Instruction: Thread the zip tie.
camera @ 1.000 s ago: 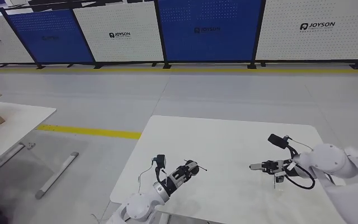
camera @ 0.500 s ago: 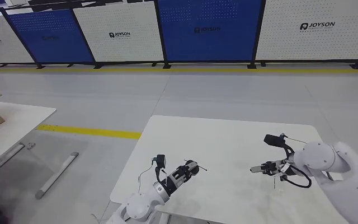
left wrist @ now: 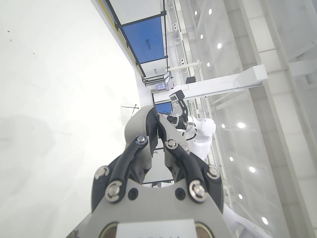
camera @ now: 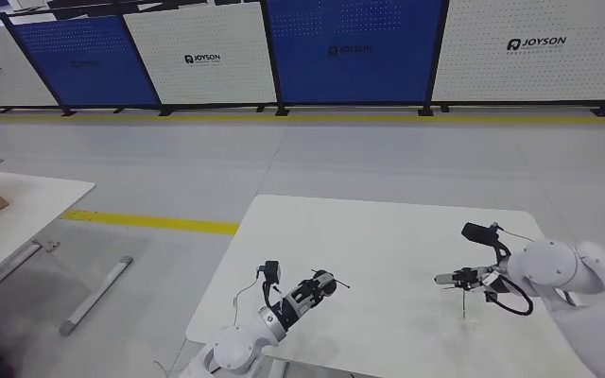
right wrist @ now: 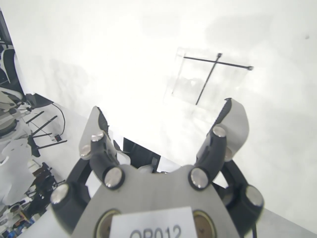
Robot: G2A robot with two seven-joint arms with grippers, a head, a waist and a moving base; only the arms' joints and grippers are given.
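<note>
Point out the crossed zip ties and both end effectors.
crossed zip ties [right wrist: 216,62], right wrist view, where they cross.
right end effector [right wrist: 163,104], right wrist view, between open fingertips.
left end effector [left wrist: 156,115], left wrist view, between fingertips shut on zip tie [camera: 340,282].

The worktop was plain white. The zip tie was black. The left pincer and right pincer were grey with black pads. Behind, panels alternated blue and white, dotted with holes.

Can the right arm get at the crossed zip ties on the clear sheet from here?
Probably yes. The right gripper is open above the table, the crossed zip ties lie on the clear sheet just ahead of it, and nothing stands between them.
</note>
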